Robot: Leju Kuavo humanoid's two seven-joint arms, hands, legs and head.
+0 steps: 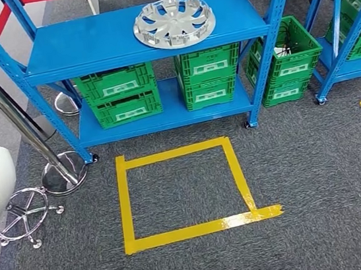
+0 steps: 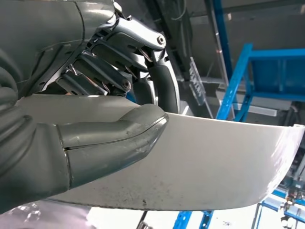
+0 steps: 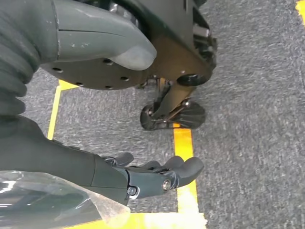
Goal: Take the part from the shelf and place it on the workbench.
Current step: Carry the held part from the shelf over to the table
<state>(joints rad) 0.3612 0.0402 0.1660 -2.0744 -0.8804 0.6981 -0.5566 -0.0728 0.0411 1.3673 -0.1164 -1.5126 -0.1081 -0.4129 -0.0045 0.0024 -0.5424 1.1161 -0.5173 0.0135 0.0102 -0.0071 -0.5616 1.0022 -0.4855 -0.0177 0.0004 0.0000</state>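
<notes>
Presently the hubcap (image 1: 174,21) lies flat near the top shelf's (image 1: 82,48) middle; light, rigid, slippery: grip its rim. Left hand (image 2: 107,95) curled against a white panel (image 2: 216,162); right hand (image 3: 151,179) hangs loosely extended, empty.

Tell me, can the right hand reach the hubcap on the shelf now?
Probably not yet. The right hand hangs low over the carpet, while the hubcap lies on the shelf beyond the taped square. Nothing stands around the hubcap, so stepping closer should do.
</notes>
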